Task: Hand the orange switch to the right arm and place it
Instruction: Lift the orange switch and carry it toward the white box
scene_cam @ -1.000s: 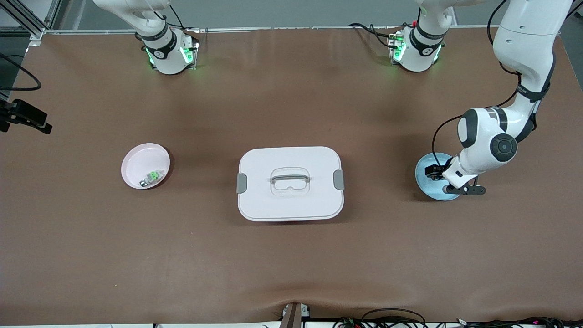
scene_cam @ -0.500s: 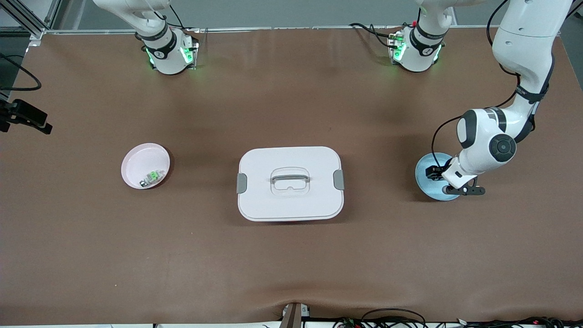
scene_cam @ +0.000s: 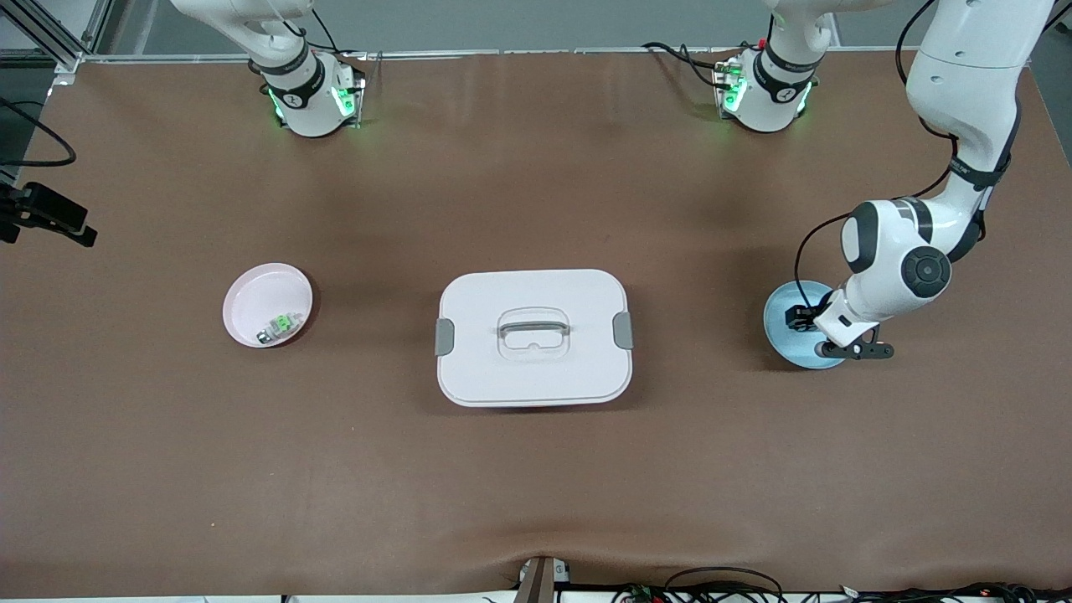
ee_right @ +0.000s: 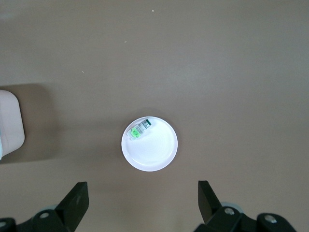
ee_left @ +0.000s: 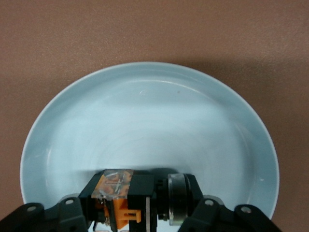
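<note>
The orange switch (ee_left: 130, 198), black with orange parts and a silver ring, lies on its side in the blue plate (ee_left: 145, 121). My left gripper (ee_left: 142, 210) is down in that plate with a finger against each end of the switch, shut on it. In the front view the left gripper (scene_cam: 802, 322) sits low over the blue plate (scene_cam: 780, 335) at the left arm's end of the table, and the hand hides the switch. My right gripper (ee_right: 143, 198) is open and empty, high above the pink plate (ee_right: 157, 152); it shows at the left edge of the front view.
A white lidded box (scene_cam: 533, 335) with a grey handle stands at the table's middle. The pink plate (scene_cam: 251, 293) at the right arm's end holds a small green-and-silver part (scene_cam: 280, 325). My black right gripper sticks in at that end's edge.
The left arm's gripper has closed on the switch in the blue plate. The right arm has not moved.
</note>
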